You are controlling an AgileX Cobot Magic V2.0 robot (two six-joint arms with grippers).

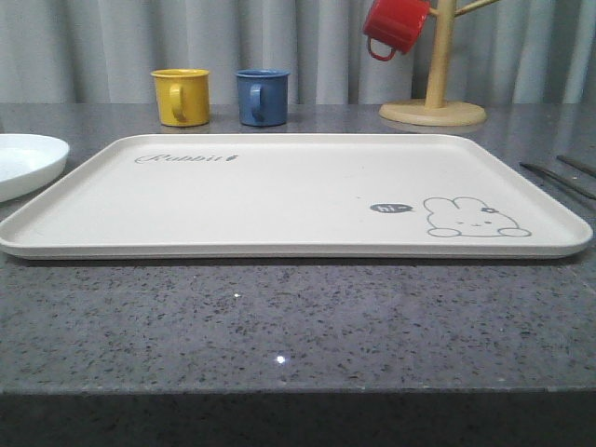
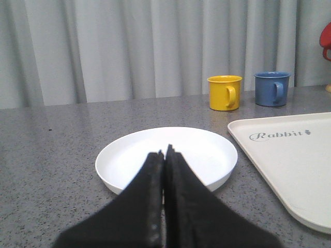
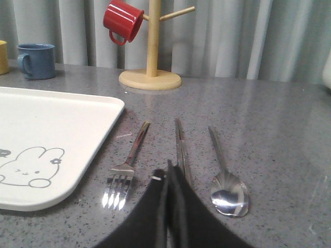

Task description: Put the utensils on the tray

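Observation:
The cream tray with a rabbit drawing lies bare in the middle of the grey table; its corners also show. To the right of the tray, on the table, lie the silver fork, the knife and the spoon, side by side. Dark handle ends of utensils show at the front view's right edge. My right gripper is shut and empty, its tips over the near end of the knife. My left gripper is shut and empty, in front of the white plate.
A round white plate sits left of the tray. Behind the tray stand a yellow mug and a blue mug. At the back right a wooden mug tree carries a red mug. A curtain closes the back.

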